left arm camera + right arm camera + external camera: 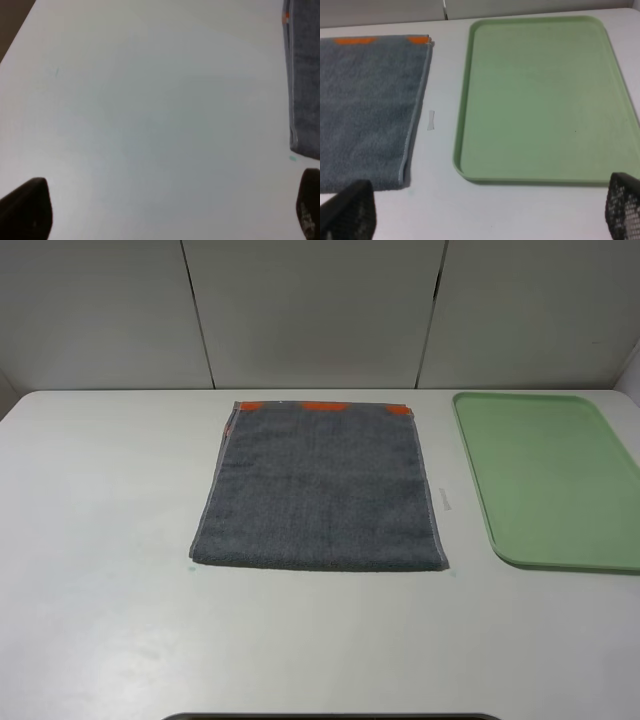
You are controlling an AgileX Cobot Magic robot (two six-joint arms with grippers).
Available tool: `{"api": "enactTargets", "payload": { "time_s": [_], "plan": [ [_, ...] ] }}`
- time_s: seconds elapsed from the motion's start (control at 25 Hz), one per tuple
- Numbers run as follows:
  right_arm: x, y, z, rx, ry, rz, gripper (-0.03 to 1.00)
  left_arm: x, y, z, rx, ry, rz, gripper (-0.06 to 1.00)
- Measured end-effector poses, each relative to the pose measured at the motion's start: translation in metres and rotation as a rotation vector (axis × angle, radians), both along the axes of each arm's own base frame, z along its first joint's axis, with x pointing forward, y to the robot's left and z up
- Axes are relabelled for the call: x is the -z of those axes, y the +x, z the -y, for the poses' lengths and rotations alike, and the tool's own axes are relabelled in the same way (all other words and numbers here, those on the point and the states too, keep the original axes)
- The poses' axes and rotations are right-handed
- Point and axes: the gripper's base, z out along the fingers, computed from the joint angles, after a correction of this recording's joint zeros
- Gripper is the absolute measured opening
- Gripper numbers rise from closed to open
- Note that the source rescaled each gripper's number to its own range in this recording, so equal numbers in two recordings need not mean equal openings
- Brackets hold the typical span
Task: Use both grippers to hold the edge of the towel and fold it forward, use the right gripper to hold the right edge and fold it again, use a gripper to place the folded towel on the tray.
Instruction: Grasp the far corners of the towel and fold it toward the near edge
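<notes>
The towel (318,490), dark grey, lies folded flat at the middle of the white table (100,540). Its orange-striped band (322,406) is at the far end, toward the panelled wall (320,310), and its plain folded edge (318,565) is at the near end. The tray (560,480), pale green, lies flat to the towel's right, near it but not touching. On the strip of bare table between them sits a small white tab (431,120), just beside the towel's right edge (432,490). A tiny teal mark (292,158) shows on the table by the towel's near left corner. The left gripper (167,210) hangs over bare table left of the towel, jaws spread wide, holding nothing. The right gripper (485,210) hangs on the near side of the towel's right corner and the tray, jaws likewise wide and holding nothing.
</notes>
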Motion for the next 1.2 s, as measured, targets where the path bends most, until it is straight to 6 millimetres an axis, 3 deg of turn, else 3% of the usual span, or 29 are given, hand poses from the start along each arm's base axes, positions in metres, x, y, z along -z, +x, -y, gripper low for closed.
{"api": "enactTargets", "payload": {
  "time_s": [1.2],
  "plan": [
    [0.0, 0.0, -0.0003, -0.002, 0.003, 0.0, 1.0, 0.0, 0.0, 0.0, 0.0, 0.0, 0.0, 0.99]
  ]
}}
